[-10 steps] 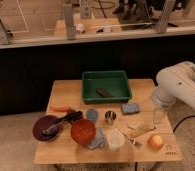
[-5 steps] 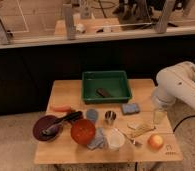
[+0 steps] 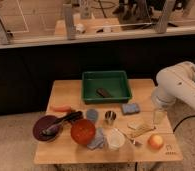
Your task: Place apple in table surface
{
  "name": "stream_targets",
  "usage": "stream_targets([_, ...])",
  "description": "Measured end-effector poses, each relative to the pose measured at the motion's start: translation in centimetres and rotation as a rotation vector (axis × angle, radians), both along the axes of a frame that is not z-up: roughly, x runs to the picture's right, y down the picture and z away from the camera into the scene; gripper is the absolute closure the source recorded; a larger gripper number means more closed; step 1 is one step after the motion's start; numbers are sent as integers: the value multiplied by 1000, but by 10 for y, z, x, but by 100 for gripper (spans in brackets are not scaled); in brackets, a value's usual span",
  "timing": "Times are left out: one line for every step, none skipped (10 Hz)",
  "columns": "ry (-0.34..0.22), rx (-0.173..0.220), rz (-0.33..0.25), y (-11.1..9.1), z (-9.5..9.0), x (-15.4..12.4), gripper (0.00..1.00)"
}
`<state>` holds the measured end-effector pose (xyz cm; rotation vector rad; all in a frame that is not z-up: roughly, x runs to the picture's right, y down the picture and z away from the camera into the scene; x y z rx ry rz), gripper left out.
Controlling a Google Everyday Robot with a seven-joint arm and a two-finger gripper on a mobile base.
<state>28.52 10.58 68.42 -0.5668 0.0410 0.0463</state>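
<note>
Nearest us, by the front right corner of the light tan wooden plank table surface (image 3: 66, 150), the small round orange-yellow apple (image 3: 155, 141) rests on the wood with nothing holding it. Just behind and above it hangs the gripper (image 3: 159, 116), at the end of the white robot arm (image 3: 178, 85) and apart from the fruit. We cannot tell whether it is open or closed.

Across the last second we find nothing shifted: apple and arm sit exactly where they were. We judge the placing as good as done. What remains is only for the arm to draw clear without nudging the fruit, which could roll toward the nearby edge.

Along the front of the table stand a clear plastic cup (image 3: 114, 138) and a round red-orange bowl (image 3: 83, 131), with a dark purple plate (image 3: 43, 129) at the left carrying dark utensils. A little further back lie an elongated orange carrot (image 3: 62, 108), a small metal cup (image 3: 110, 116) and a blue sponge (image 3: 130, 108). At the far edge sits the green rectangular plastic bin (image 3: 105, 82), with a dark object inside.

Beyond the table we see a dark low wall — then a rail with metal posts (image 3: 69, 21), and a pale floor behind it.
</note>
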Motion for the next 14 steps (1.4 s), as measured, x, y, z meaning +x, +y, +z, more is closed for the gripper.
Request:
stream_targets([0,0,0,0,0,0,20])
stream_targets([0,0,0,0,0,0,20])
stream_targets([0,0,0,0,0,0,20])
stream_targets([0,0,0,0,0,0,20])
stream_targets([0,0,0,0,0,0,20])
stream_targets([0,0,0,0,0,0,20])
stream_targets([0,0,0,0,0,0,20])
stream_targets([0,0,0,0,0,0,20])
stream_targets([0,0,0,0,0,0,20])
stream_targets([0,0,0,0,0,0,20])
stream_targets([0,0,4,0,0,1,20])
stream_targets([-9,-5,19,3,1,3,20])
stream_targets([-19,-30,37,16,1,17,20])
stream_targets([-35,-47,50,30,-3,25,20])
